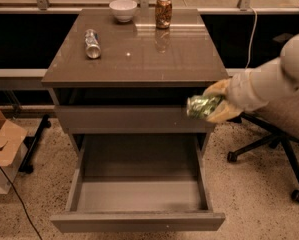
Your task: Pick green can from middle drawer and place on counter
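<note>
Green can point(201, 105), held sideways by pincer point(209, 109), hangs near counter's point(139, 54) front corner.

Pincer point(215, 107), held can point(200, 106) in it, hangs off surface point(154, 64) front-R corner, above open drawer point(139, 196), R side. On surface: bowl point(123, 9) at back, upright can point(163, 12) just R of it, lying can point(92, 43) L, nearer front.

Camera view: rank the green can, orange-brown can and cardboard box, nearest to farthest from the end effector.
1. green can: held in the end effector, at right.
2. orange-brown can: back of the counter.
3. cardboard box: floor, far left.
</note>
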`<action>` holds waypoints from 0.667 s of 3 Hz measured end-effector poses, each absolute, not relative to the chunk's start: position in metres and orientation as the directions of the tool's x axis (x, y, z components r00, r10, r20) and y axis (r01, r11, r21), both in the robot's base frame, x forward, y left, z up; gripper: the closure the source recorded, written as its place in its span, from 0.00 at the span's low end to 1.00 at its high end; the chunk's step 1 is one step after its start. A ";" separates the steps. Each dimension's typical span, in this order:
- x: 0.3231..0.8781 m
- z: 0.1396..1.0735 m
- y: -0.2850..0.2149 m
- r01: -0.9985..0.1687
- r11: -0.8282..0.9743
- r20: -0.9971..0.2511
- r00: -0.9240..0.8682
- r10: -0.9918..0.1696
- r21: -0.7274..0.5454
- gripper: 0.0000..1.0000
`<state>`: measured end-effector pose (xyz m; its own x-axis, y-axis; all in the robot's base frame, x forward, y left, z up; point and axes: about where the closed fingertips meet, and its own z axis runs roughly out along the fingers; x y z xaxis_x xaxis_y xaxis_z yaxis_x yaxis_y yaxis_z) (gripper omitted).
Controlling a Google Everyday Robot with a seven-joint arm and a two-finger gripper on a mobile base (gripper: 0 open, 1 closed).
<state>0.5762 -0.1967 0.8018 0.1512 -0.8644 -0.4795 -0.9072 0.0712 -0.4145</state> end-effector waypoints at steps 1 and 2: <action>0.602 0.913 -0.205 -0.818 -0.009 -0.339 0.248 -0.907 -0.575 1.00; 0.619 0.977 -0.206 -0.752 -0.021 -0.295 0.284 -0.913 -0.659 1.00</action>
